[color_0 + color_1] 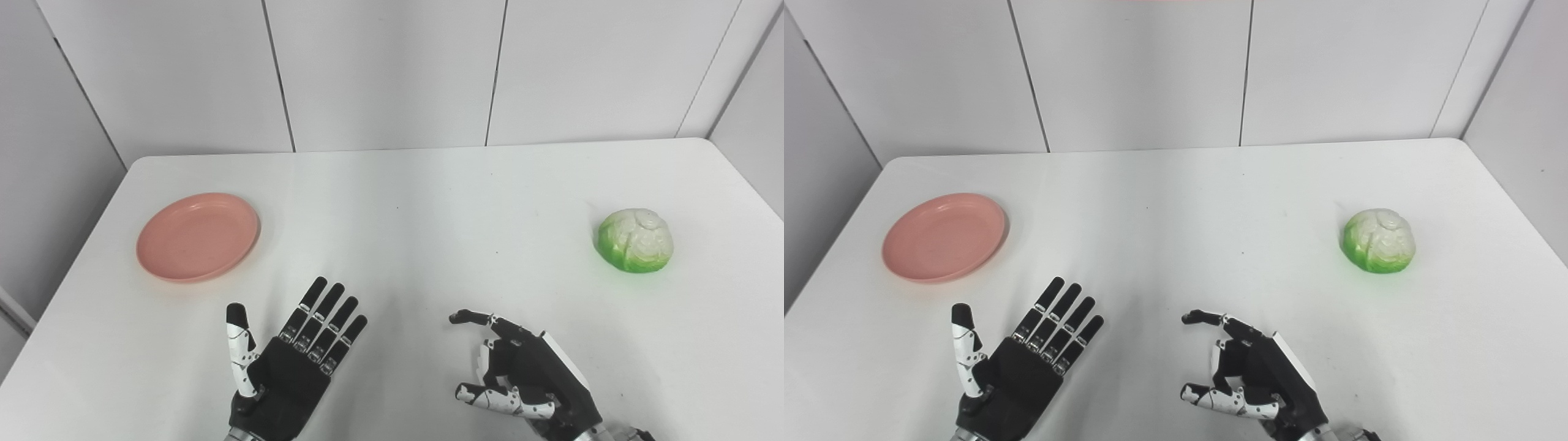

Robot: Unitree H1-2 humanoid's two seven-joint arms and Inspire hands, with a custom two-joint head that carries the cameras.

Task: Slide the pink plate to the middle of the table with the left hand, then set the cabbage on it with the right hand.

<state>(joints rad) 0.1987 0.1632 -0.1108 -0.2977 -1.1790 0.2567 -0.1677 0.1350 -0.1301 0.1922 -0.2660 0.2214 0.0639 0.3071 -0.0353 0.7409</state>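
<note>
One white table (404,196) fills most of the lower two thirds of the frame, its near edge cut off at the bottom. One pink plate (198,236) lies at centre left, bare. One cabbage (636,240) sits at centre right, well apart from it. Two hands enter bottom centre, wrists cropped: the left hand (288,367) flat, fingers spread, holding nothing; the right hand (520,380) loosely curled, apparently empty, though its palm is hidden.

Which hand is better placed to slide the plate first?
Left. The left hand is open, on the same side as the pink plate; the right hand sits nearer the cabbage.
</note>
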